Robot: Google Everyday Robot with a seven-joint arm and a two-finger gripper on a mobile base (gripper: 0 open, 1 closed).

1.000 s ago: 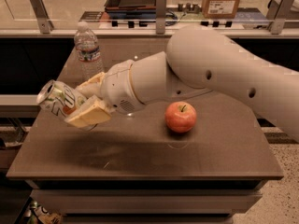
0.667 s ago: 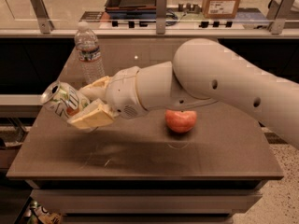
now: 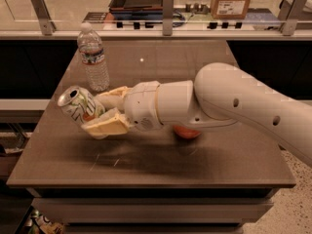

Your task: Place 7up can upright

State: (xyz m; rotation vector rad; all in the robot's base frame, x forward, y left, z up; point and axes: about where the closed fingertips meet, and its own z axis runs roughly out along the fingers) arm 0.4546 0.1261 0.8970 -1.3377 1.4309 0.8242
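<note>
Brown table (image 3: pixel 146 165) fills most of the view, with a long counter (image 3: pixel 146 33) behind it on the far side. The big white arm (image 3: pixel 234 101) reaches in from the right, across the middle of the table. At its end, on the left side, is the gripper (image 3: pixel 100 113). Its two tan fingers (image 3: pixel 105 126) are pinching the 7up can (image 3: pixel 78 104), one above and one below. The can is tipped over, with its silver top pointing up and to the left. It looks to be held a little off the table, but that is hard to tell for sure. If the can were let go while it leans like this, it would likely fall on its side and roll toward the left edge. It has to be turned straight up first and set down flat. A water bottle (image 3: pixel 92 57) stands near the can, on the far side, and a wide swing could knock it over. A red fruit (image 3: pixel 186 132), maybe an apple, peeks out from under the arm, well away from the can.
</note>
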